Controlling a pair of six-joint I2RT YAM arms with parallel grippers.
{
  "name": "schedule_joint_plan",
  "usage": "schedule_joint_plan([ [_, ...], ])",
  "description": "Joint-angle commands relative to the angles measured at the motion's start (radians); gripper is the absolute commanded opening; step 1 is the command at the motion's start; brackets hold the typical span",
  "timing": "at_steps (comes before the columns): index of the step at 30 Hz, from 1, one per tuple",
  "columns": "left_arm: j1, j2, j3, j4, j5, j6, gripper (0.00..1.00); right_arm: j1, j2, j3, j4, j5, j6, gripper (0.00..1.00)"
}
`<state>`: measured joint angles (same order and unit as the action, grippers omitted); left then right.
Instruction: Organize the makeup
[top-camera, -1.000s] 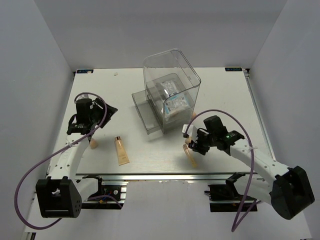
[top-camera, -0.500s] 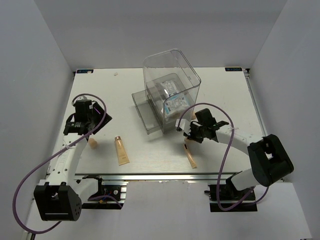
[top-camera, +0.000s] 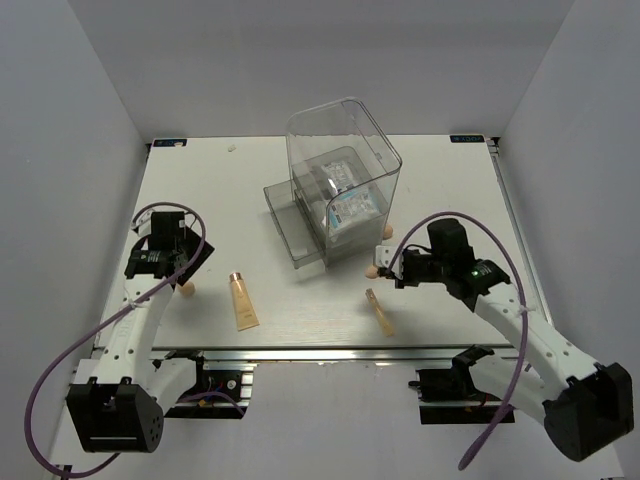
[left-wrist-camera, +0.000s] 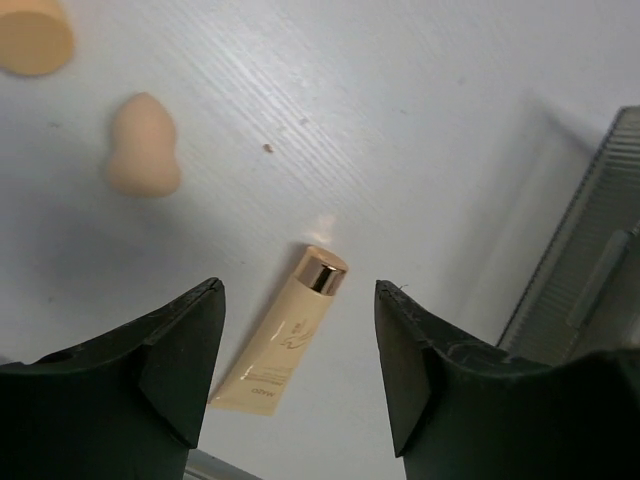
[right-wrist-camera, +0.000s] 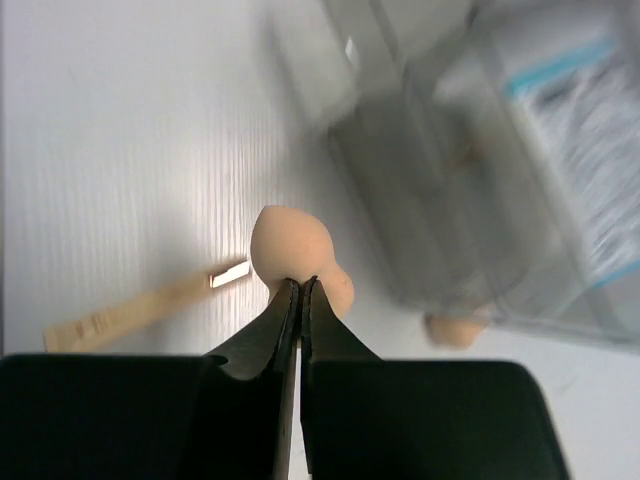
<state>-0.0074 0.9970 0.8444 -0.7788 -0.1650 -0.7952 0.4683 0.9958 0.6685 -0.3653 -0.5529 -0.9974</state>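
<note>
My right gripper (top-camera: 388, 264) (right-wrist-camera: 300, 283) is shut on a peach sponge (top-camera: 374, 269) (right-wrist-camera: 290, 243), pinching its waist just right of the clear box (top-camera: 340, 150). A second sponge (top-camera: 388, 232) (right-wrist-camera: 455, 328) lies against the box's wall. A slim beige tube (top-camera: 380, 312) (right-wrist-camera: 130, 312) lies below the held sponge. White-and-blue packets (top-camera: 355, 210) (right-wrist-camera: 590, 170) sit inside the box. My left gripper (top-camera: 162, 262) (left-wrist-camera: 298, 300) hangs open above a gold-capped tube (top-camera: 241, 302) (left-wrist-camera: 285, 350). Left of that tube lies a sponge (top-camera: 186, 290) (left-wrist-camera: 142, 160), with one more sponge (left-wrist-camera: 30, 35) beyond it.
The box's grey drawer (top-camera: 292, 228) (left-wrist-camera: 590, 260) juts toward the near left. The table's front rail (top-camera: 300, 352) runs just below both tubes. White walls close in the left, right and back sides.
My right gripper has shut on the sponge and lifted it a little, away from the tube. The left arm has drifted slightly toward the near left, still open.
</note>
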Motion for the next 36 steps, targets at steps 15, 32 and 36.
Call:
schedule_joint_plan([
  [15, 0.004, 0.131, 0.15, -0.234, -0.341, -0.164, 0.82, 0.661, 0.409, 0.492, 0.488, 0.448, 0.392, 0.0],
  [32, 0.004, 0.077, 0.09, -0.218, -0.327, -0.133, 0.89, 0.647, 0.969, 0.907, 0.39, 1.39, 0.554, 0.07],
  [36, 0.004, 0.074, 0.084, -0.217, -0.329, -0.131, 0.89, 0.624, 0.987, 0.887, 0.381, 1.381, 0.543, 0.16],
])
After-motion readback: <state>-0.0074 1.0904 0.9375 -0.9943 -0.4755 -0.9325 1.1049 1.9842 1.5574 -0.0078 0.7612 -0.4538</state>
